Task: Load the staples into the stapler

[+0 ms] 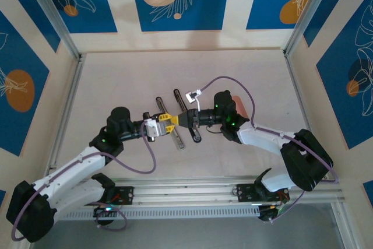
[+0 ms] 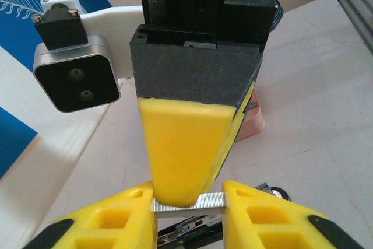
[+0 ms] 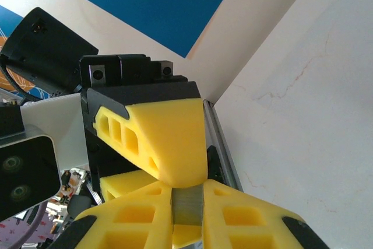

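From above, the 2 arms meet tip to tip mid-table, left gripper against right gripper, over the open stapler. What they share is too small to tell. The pink tray hides partly under the right arm.

Left wrist: the staples span the left jaws, touching both pads.

Right wrist: the right jaws, nearly closed, pinch the strip's flat sides.
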